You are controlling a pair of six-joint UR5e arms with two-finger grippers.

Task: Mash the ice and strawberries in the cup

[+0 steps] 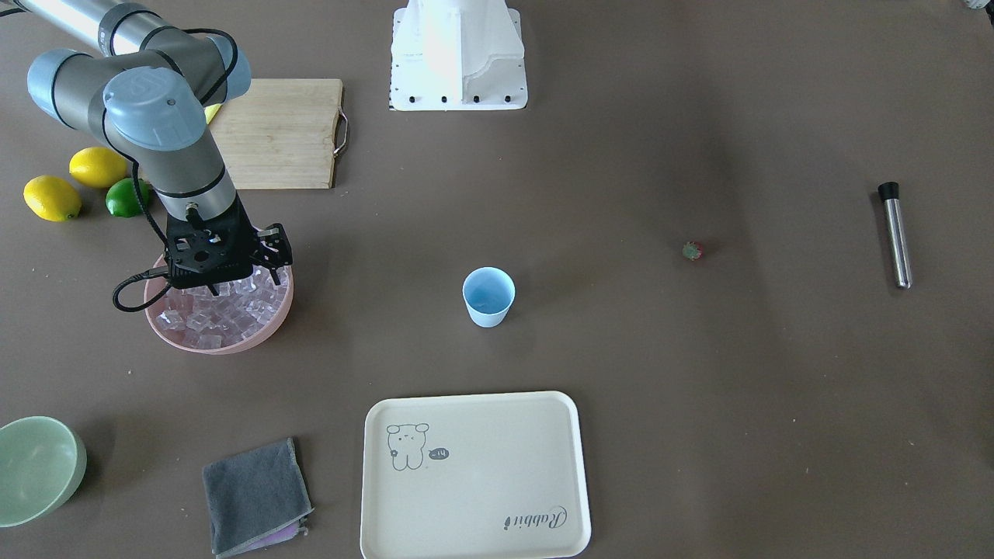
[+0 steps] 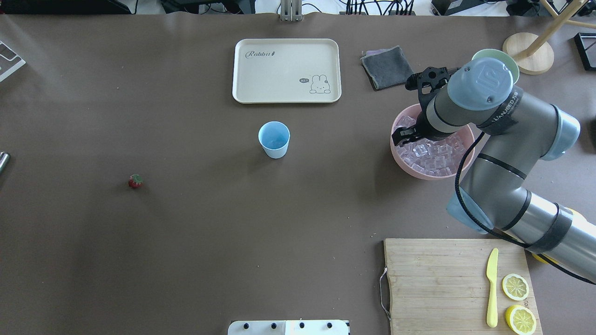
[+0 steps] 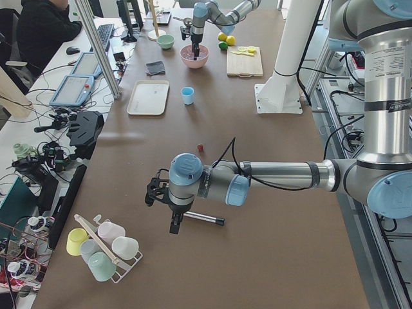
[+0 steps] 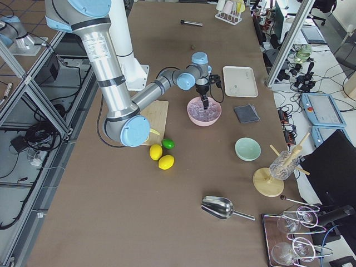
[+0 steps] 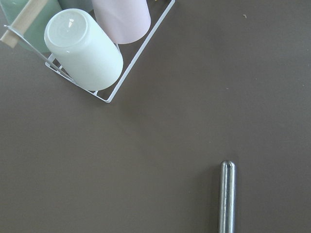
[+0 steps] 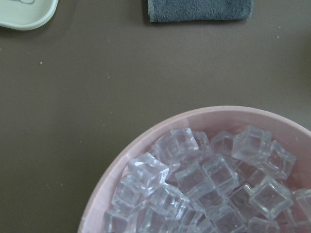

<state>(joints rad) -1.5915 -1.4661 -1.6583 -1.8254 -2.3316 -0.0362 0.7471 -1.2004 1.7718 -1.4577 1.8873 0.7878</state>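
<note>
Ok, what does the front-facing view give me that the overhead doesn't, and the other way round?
Only front-facing: the lime and the full metal rod, of which overhead catches just a tip at its edge. Only overhead: the wooden stand and a clear sight of the yellow knife. Both: the cup, the strawberry, the tray, and the right hand over the ice in the pink bowl.

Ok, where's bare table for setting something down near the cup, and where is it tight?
Widest free patch: between the cup and the strawberry. Also bare: the gap from cup to pink bowl, and the tray is empty. Crowded: around the pink bowl, where the right claw hangs over the ice, with grey cloth and cutting board nearby.
</note>
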